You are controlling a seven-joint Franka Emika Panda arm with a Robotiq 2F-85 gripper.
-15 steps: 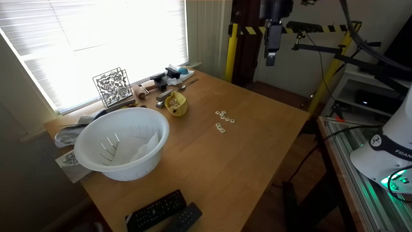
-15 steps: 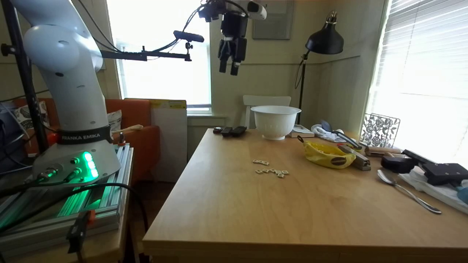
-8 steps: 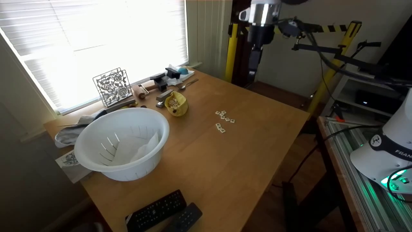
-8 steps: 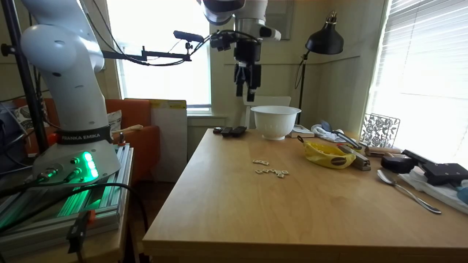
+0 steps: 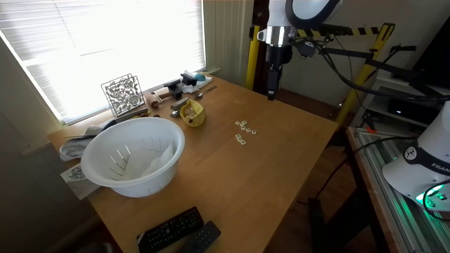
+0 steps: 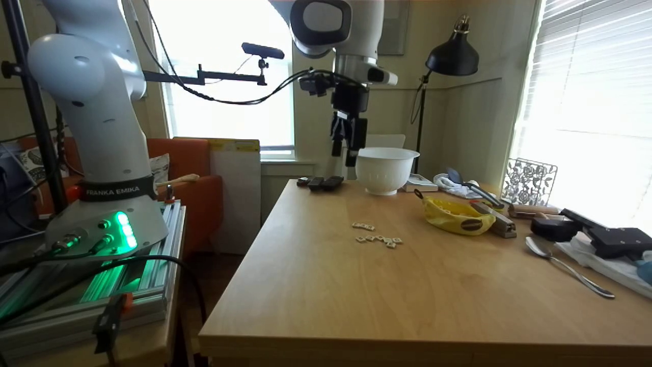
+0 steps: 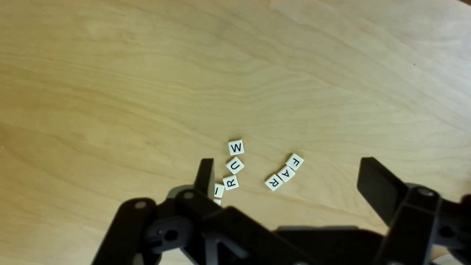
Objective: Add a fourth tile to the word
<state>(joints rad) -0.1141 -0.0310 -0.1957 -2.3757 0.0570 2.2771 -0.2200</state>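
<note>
- The gripper is hovering, jaws spread wide, holding nothing; pick-up is seemingly beginning
- Loose tiles, one presumably becoming the fourth, are lying near the word, FAR
- Next move is requiring centring over one

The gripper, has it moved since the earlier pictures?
Yes: in both exterior views, the gripper has come down, nearer the white bowl in the picture.

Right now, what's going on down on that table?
The robot's gripper hangs open, holding nothing, over the table. On it lies the word, three tiles reading FAR, with no fourth added yet. Beside them are loose tiles, including W, U, R and I; the gripper hides part of that group in the wrist view.
</note>
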